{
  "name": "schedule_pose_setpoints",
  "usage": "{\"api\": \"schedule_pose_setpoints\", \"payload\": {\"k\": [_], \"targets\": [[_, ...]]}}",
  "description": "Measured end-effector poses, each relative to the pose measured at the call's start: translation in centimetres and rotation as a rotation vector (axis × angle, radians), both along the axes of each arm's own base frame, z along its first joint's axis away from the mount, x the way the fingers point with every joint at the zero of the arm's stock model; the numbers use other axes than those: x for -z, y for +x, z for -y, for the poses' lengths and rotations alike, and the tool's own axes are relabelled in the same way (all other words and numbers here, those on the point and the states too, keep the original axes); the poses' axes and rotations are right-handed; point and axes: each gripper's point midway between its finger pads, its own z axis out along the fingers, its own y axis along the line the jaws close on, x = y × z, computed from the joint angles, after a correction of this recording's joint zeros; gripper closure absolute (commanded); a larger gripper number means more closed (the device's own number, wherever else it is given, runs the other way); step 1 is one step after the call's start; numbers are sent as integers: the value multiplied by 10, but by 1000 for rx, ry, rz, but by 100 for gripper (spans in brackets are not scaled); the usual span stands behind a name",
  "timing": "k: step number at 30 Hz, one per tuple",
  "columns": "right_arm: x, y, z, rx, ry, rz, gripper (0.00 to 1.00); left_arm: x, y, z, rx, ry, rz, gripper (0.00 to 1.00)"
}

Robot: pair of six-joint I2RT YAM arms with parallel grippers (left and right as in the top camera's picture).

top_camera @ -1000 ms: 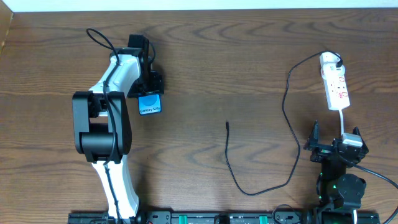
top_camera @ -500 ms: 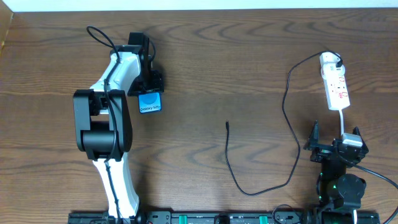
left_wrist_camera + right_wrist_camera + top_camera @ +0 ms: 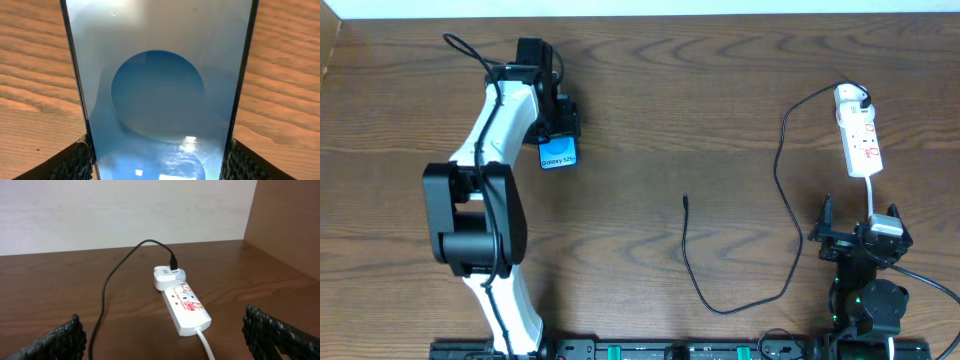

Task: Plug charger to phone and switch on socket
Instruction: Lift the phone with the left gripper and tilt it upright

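The phone (image 3: 558, 156), cyan screen up, sits between the fingers of my left gripper (image 3: 558, 142) at the back left of the table. The left wrist view is filled by the phone (image 3: 157, 75), and both fingertips (image 3: 75, 162) press its long edges, so the left gripper (image 3: 157, 165) is shut on it. The charger cable (image 3: 687, 255) lies loose mid-table, its small tip (image 3: 686, 200) free. Its other end is plugged into the white socket strip (image 3: 860, 138) at the back right. My right gripper (image 3: 860, 240) stands open just in front of the socket (image 3: 184, 307), with nothing between its fingers.
The charger's adapter (image 3: 167, 275) sits in the far end of the strip, and its cable (image 3: 106, 287) curves down on the left. The strip's white cord (image 3: 207, 345) runs toward the right gripper (image 3: 165, 340). A wooden side wall (image 3: 285, 225) rises at the right.
My left arm has stretched toward the back of the table, carrying the phone a little farther back and slightly left. The right arm, charger and socket have not moved.
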Motion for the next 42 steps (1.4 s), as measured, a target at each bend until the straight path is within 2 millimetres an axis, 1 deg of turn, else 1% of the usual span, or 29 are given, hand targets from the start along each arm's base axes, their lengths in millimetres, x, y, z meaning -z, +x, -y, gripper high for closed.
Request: {"api": "schedule_pose_setpoints", "payload": {"k": [6, 9, 12, 16, 19, 24, 28, 30, 35, 42], "targets": [[0, 0, 0, 0, 0, 0, 1, -20, 1, 16, -2, -99, 39, 93], [0, 0, 0, 0, 0, 0, 1, -30, 1, 27, -54, -177, 49, 93], [0, 0, 0, 0, 0, 0, 1, -37, -1, 38, -156, -273, 33, 92], [0, 0, 0, 0, 0, 0, 1, -40, -14, 59, -299, -421, -65, 92], [0, 0, 0, 0, 0, 0, 1, -48, -17, 77, -334, -546, -112, 92], [0, 0, 0, 0, 0, 0, 1, -70, -24, 110, -345, -771, -201, 93], [0, 0, 0, 0, 0, 0, 1, -89, -29, 129, -375, -926, -287, 93], [0, 0, 0, 0, 0, 0, 1, -99, -32, 137, -407, -1000, -342, 93], [0, 0, 0, 0, 0, 0, 1, -118, -37, 149, -466, -1124, -456, 92], [0, 0, 0, 0, 0, 0, 1, -145, -43, 160, -468, -1273, -578, 93]]}}
